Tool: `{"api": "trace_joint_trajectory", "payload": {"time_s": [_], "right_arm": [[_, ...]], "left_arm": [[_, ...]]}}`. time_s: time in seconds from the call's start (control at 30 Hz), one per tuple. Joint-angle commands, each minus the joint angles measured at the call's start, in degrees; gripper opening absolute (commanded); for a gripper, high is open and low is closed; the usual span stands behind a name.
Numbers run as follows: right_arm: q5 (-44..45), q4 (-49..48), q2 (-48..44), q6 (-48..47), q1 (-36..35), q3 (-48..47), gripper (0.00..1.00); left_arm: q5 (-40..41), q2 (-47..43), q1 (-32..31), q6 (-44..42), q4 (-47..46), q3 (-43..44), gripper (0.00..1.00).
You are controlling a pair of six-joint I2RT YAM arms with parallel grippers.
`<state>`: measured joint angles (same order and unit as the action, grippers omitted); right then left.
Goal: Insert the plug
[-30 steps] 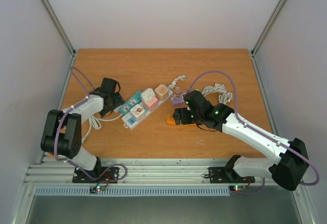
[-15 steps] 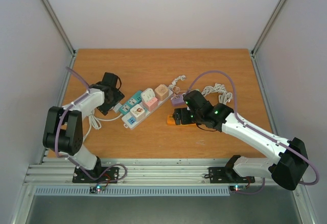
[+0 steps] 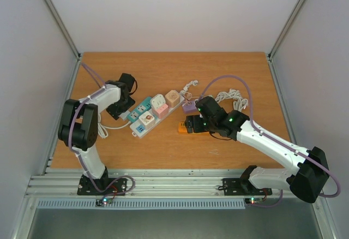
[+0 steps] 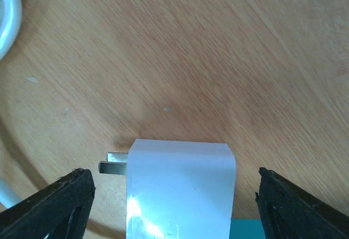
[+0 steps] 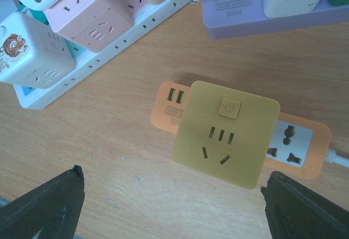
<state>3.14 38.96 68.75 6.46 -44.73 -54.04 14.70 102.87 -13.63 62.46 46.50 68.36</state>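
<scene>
A white plug (image 4: 180, 192) lies on the wooden table with two metal prongs (image 4: 113, 162) pointing left. My left gripper (image 4: 172, 180) is open and straddles it, with a gap between the plug and each finger (image 4: 60, 203). In the top view the left gripper (image 3: 124, 94) sits at the left end of the white and teal power strip (image 3: 143, 113) and partly hides the plug. My right gripper (image 5: 173, 177) is open and empty. It hovers over a yellow cube socket (image 5: 226, 132) plugged into an orange power strip (image 5: 297, 143).
Pink, white and beige cube adapters (image 3: 160, 106) stand on the white strip. A purple strip (image 5: 262, 18) with a white charger lies behind the orange one. Coiled white cables (image 3: 232, 97) rest at the back right, and a white cord (image 3: 101, 127) loops near the left arm.
My left arm has shifted above its gripper, which has stayed at the left end of the white strip, and its jaws have narrowed a little. The right arm has not moved.
</scene>
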Motion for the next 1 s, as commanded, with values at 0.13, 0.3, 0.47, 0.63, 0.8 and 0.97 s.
{"api": "trace_joint_trajectory", "payload": {"time_s": [0.13,0.3,0.47,0.63,0.8,0.97], "right_arm": [[1.1,-0.6,-0.2,0.5,0.1,0.2,0.9],[1.2,-0.6,-0.2,0.6,0.1,0.2,0.9],[1.3,-0.5,-0.2,0.8,0.1,0.3,0.89],[1.3,-0.4,-0.5,0.8,0.1,0.4,0.89],[1.4,-0.4,-0.8,0.9,0.1,0.5,0.89],[1.5,-0.6,-1.2,1.1,0.1,0.5,0.89]], "left_arm": [[3.1,2.5,-0.5,-0.6,3.4,2.6,0.8],[1.9,3.4,-0.5,-1.0,2.6,2.5,0.81],[1.8,3.7,-0.5,-1.1,2.4,2.4,0.78],[2.4,3.3,-0.5,-0.9,2.3,2.1,0.72],[2.8,2.4,-0.5,-1.2,2.1,1.5,0.7],[2.0,0.2,-0.6,-1.8,0.6,-0.2,0.7]]}}
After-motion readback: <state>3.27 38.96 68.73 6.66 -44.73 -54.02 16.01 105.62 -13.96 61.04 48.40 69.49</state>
